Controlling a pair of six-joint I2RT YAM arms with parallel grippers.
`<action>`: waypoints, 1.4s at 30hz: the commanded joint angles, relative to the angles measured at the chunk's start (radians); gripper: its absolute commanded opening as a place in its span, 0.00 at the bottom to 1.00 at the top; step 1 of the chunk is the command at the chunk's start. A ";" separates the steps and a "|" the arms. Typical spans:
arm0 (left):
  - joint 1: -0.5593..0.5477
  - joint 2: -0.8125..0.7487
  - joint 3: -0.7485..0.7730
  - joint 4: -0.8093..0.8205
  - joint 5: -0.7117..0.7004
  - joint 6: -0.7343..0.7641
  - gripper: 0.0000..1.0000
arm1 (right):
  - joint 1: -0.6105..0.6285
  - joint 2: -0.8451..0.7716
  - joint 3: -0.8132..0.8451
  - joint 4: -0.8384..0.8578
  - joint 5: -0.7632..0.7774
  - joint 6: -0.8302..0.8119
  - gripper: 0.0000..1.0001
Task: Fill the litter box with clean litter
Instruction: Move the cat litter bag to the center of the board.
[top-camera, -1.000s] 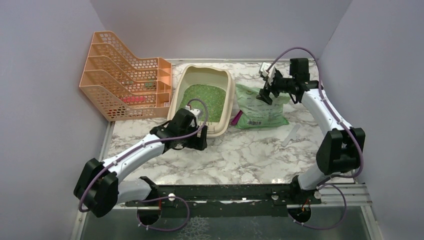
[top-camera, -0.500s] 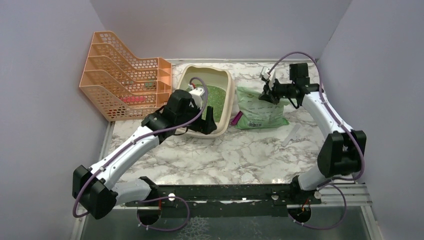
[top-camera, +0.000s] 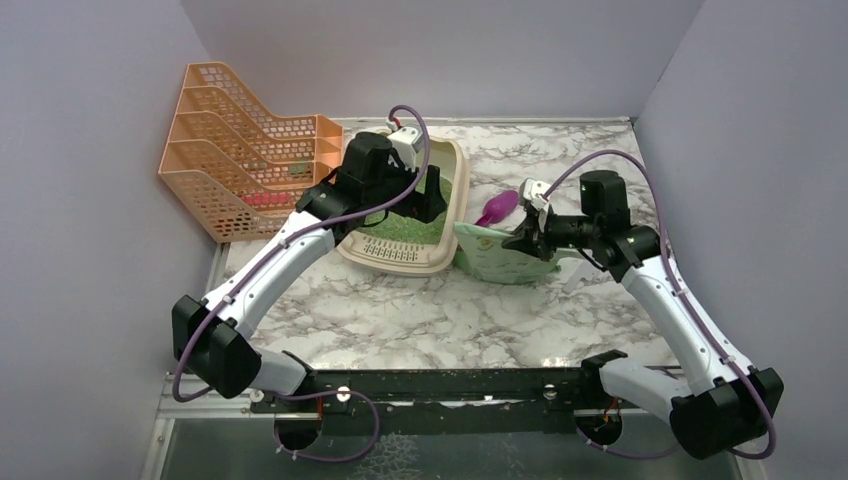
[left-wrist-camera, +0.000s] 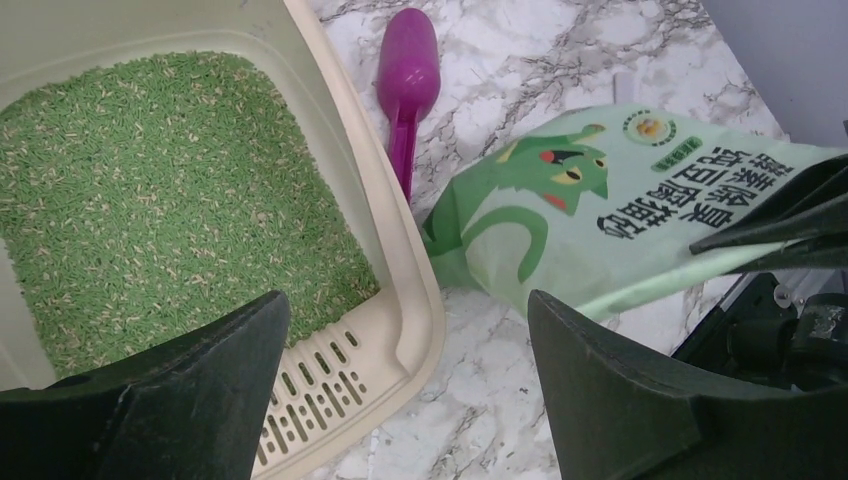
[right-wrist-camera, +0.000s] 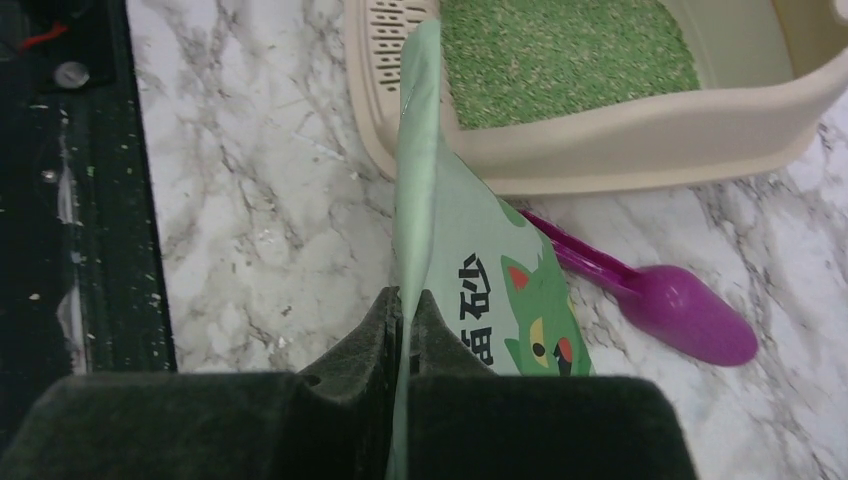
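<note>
The beige litter box (top-camera: 392, 256) stands at the back of the table, its slotted lip toward me, with green litter (top-camera: 405, 229) spread over its floor. My left gripper (top-camera: 428, 198) hangs open over the box's right side; in the left wrist view it (left-wrist-camera: 408, 300) straddles the rim (left-wrist-camera: 412, 262) with nothing between the fingers. A pale green litter bag (top-camera: 497, 260) printed with a cat lies just right of the box. My right gripper (top-camera: 522, 240) is shut on the bag's edge (right-wrist-camera: 410, 250) and holds that edge raised.
A magenta scoop (top-camera: 497, 208) lies on the marble behind the bag, close to the box's right wall. An orange mesh file rack (top-camera: 240, 150) stands at the back left. Grey walls close in three sides, and a black rail (top-camera: 450, 385) runs along the near edge.
My right gripper shut on the bag's far end and pulled it nearer and up, uncovering the scoop. My left arm swung from the box's near lip to above the box.
</note>
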 joint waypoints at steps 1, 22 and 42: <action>0.010 -0.067 0.017 0.023 0.004 0.027 0.90 | 0.044 -0.051 0.031 0.076 -0.200 0.089 0.01; 0.007 -0.114 -0.057 0.009 0.383 0.173 0.92 | 0.272 0.020 -0.060 0.267 0.036 0.088 0.06; -0.197 0.119 -0.063 -0.106 0.305 0.267 0.54 | 0.230 -0.073 -0.047 0.466 0.878 0.476 0.62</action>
